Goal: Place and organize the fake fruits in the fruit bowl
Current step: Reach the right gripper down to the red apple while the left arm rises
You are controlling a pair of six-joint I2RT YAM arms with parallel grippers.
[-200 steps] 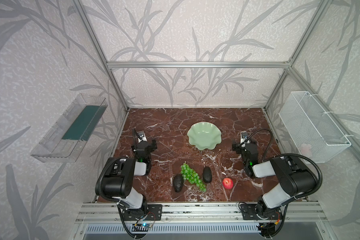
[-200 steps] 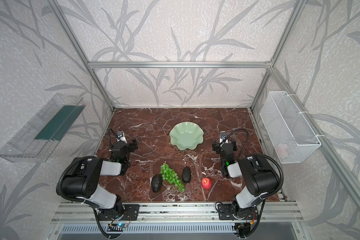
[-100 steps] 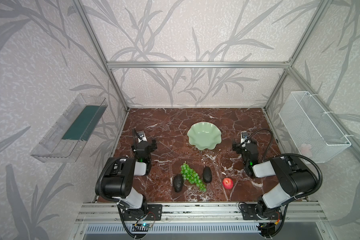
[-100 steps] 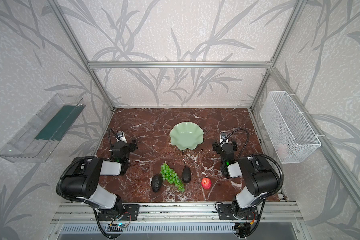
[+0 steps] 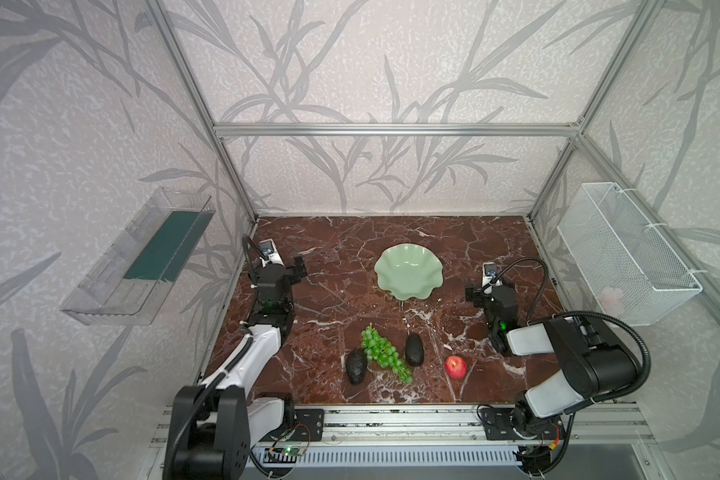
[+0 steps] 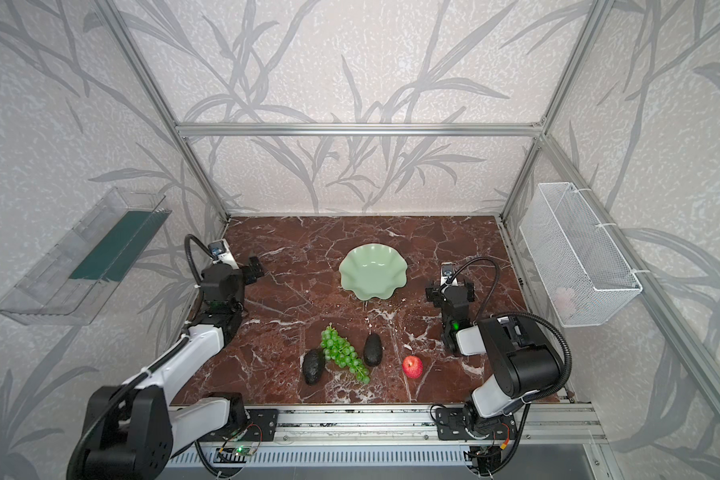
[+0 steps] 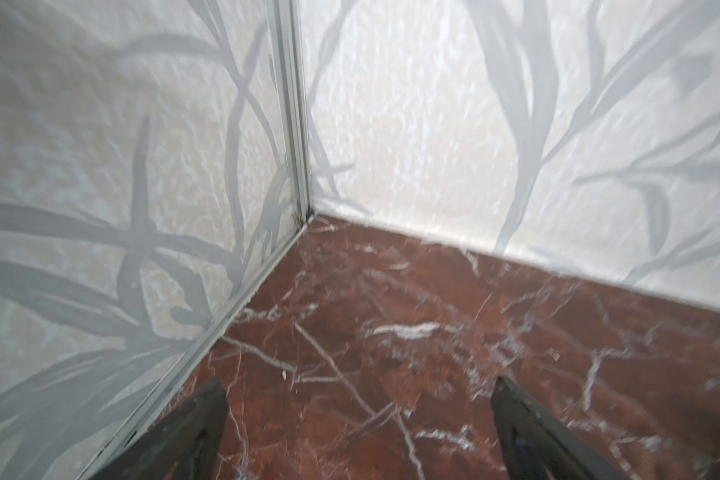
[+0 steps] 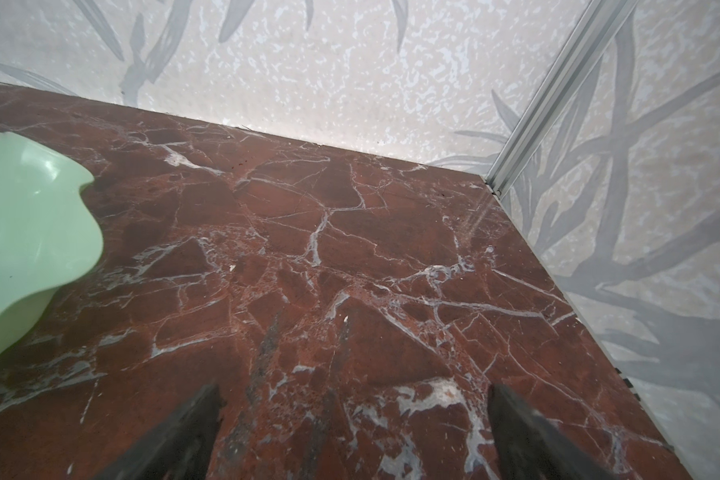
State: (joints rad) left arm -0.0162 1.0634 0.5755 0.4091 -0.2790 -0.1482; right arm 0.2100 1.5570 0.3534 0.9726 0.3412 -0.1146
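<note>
Both jaws gaped, empty — the floppy grapes (image 5: 385, 357) might drape over the fruit bowl (image 5: 408, 270) rim and spill out.

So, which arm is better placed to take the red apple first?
Probably the right. The apple lies on the right side, near the open right gripper; the left gripper, also open, stands far off on the other side.

a clear plastic tray (image 5: 100, 291) hangs well outside the left jaws, a white wire basket (image 5: 624, 249) well outside the right jaws; marble tabletop (image 5: 350, 232) beneath both.
</note>
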